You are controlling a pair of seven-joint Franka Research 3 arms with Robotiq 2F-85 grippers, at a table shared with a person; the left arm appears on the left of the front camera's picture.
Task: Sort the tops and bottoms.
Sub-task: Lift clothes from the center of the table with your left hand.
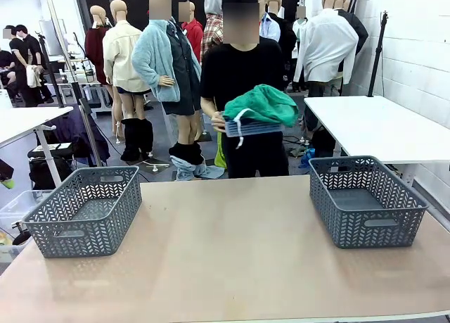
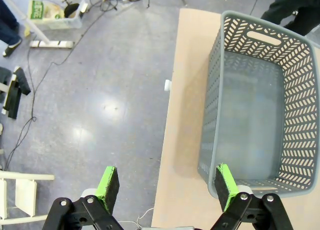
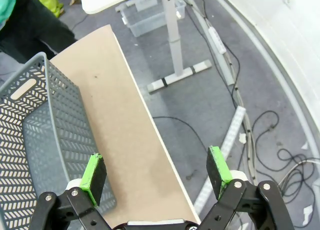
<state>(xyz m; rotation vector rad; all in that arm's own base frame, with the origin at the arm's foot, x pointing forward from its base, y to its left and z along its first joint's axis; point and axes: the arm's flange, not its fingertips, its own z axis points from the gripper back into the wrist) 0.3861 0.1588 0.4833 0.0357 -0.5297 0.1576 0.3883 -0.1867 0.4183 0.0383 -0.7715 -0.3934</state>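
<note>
Behind the table's far edge a person holds a pile of clothes in both arms at chest height. The bottoms I can make out are green shorts [image 1: 266, 103] bunched on top of the pile. Under them lies folded blue cloth [image 1: 253, 128], the tops. My left gripper [image 2: 165, 187] is open above the table's left edge, beside a grey basket [image 2: 215, 115], with nothing between its green pads. My right gripper [image 3: 156, 175] is open too, over the table's right edge next to another grey basket [image 3: 35, 130]. Neither gripper touches any clothing.
Two grey woven baskets stand on the beige tabletop [image 1: 232, 252], one at the left [image 1: 42, 228] and one at the right [image 1: 394, 228]. A white table [image 1: 380, 126] stands behind at the right. Cables and a plastic bin lie on the floor around the table.
</note>
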